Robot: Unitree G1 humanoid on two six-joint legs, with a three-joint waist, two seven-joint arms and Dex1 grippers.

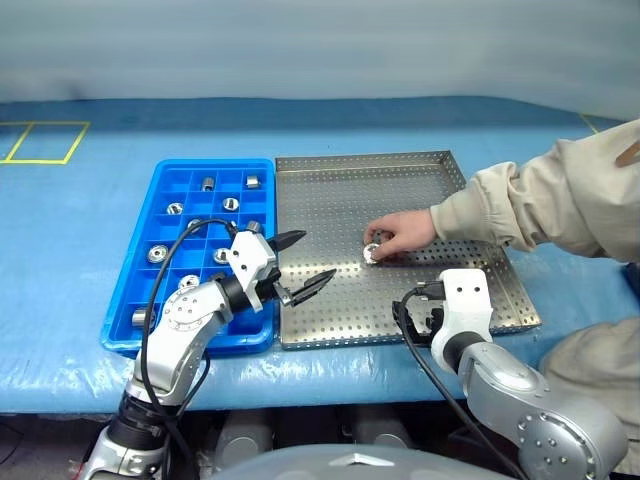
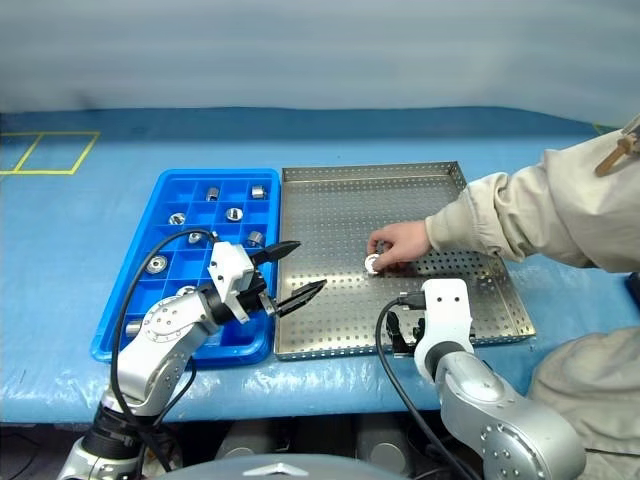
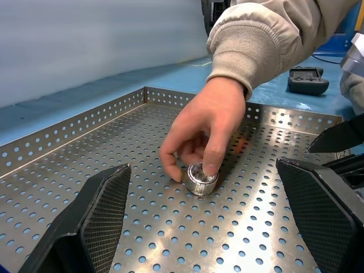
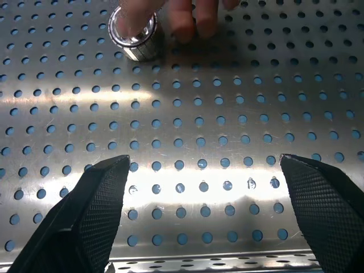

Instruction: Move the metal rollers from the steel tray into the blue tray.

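We see a bench (image 1: 60, 260) under a blue sheet, with yellow tape lines at its far left corner (image 1: 45, 140) and a pale wall behind.

Two trays sit side by side, edges touching. The blue tray (image 1: 165, 240) lies on the left; several of its square compartments each hold one roller (image 1: 157, 254), others are bare. The steel tray (image 1: 340, 190) lies on the right, its perforated floor mostly bare.

One roller (image 3: 201, 178) stands on the steel tray near its middle. A person's hand (image 1: 402, 233), reaching in from the right in a beige sleeve (image 1: 540, 205), pinches it with the fingertips against the tray floor.

Left pincer (image 1: 297, 265): jaws spread wide, holding nothing, hanging over the seam between the trays and pointing toward the roller, well short of it.

Right pincer (image 4: 207, 210): jaws wide, empty, above the near edge of the steel tray, aimed down at the floor with the roller and hand beyond it.
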